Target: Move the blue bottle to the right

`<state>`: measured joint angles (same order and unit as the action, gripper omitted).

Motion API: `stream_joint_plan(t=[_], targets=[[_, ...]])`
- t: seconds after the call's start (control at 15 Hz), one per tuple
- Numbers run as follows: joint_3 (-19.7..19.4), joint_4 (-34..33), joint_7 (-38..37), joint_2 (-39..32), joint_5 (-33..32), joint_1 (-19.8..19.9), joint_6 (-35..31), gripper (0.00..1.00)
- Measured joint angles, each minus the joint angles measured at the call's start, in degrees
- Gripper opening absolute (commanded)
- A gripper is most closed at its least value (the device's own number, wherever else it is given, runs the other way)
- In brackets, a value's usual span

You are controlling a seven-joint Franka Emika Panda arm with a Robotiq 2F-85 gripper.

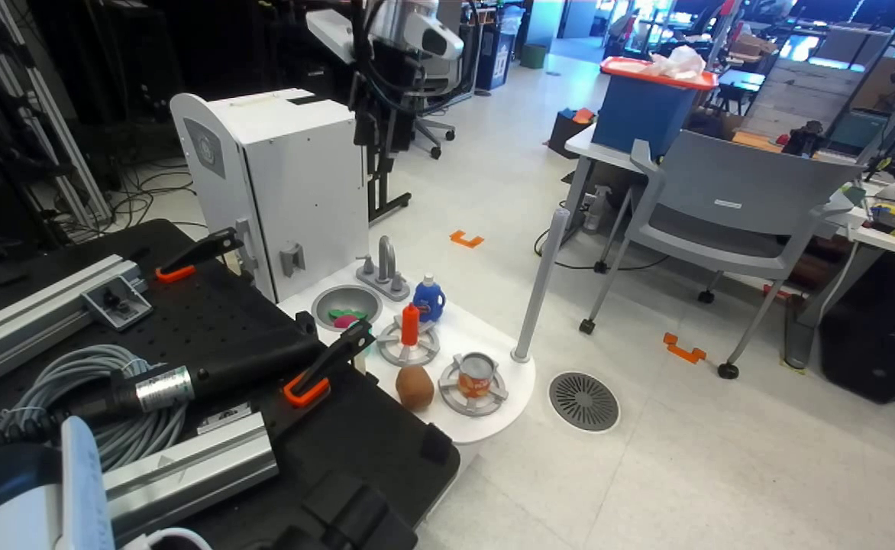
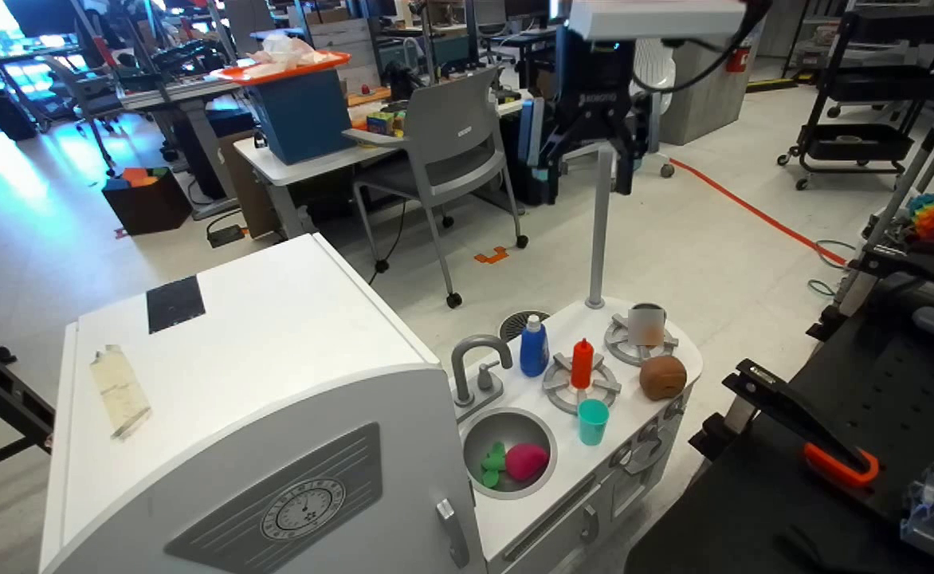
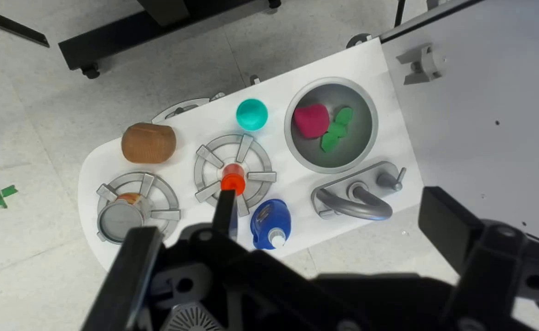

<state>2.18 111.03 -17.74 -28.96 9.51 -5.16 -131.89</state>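
Note:
The blue bottle point(image 1: 430, 301) stands upright with a white cap on the white play-kitchen counter. In an exterior view the bottle point(image 2: 533, 351) stands between the faucet and the burner that holds a red-orange bottle point(image 2: 582, 365). In the wrist view the blue bottle point(image 3: 269, 223) is low in the middle, beside the left finger and right of the red-orange bottle's burner. My gripper point(image 2: 587, 190) hangs high above the counter, fingers pointing down, apart from everything. In the wrist view the gripper point(image 3: 331, 216) is wide open with nothing between its fingers. It also shows in an exterior view point(image 1: 382, 149).
Near the bottle are the grey faucet point(image 2: 475, 363), the sink point(image 2: 548, 434) with a pink-and-green toy, a teal cup point(image 2: 593, 421), a brown ball point(image 2: 663, 377) and a can point(image 1: 476, 373) on a burner. A grey post point(image 2: 601, 231) and the white cabinet point(image 1: 302, 191) rise from the counter.

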Motion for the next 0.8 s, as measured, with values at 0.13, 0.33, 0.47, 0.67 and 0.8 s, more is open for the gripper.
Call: stream_joint_plan(t=[0.13, 0.33, 0.47, 0.67, 0.8], targets=[[0.1, -6.3, -0.2, -7.4, 1.8, 0.0, 0.0, 1.0], [0.0, -15.2, -0.9, -17.7, 2.2, -0.2, -1.1, 1.0], [-0.4, -20.5, -1.6, -24.0, 2.1, -0.6, -2.7, 1.0], [-2.4, -28.0, -4.2, -32.3, 0.7, -2.6, -4.3, 1.0], [-5.1, -32.6, -6.6, -36.6, -1.8, -4.8, -4.3, 1.0]])
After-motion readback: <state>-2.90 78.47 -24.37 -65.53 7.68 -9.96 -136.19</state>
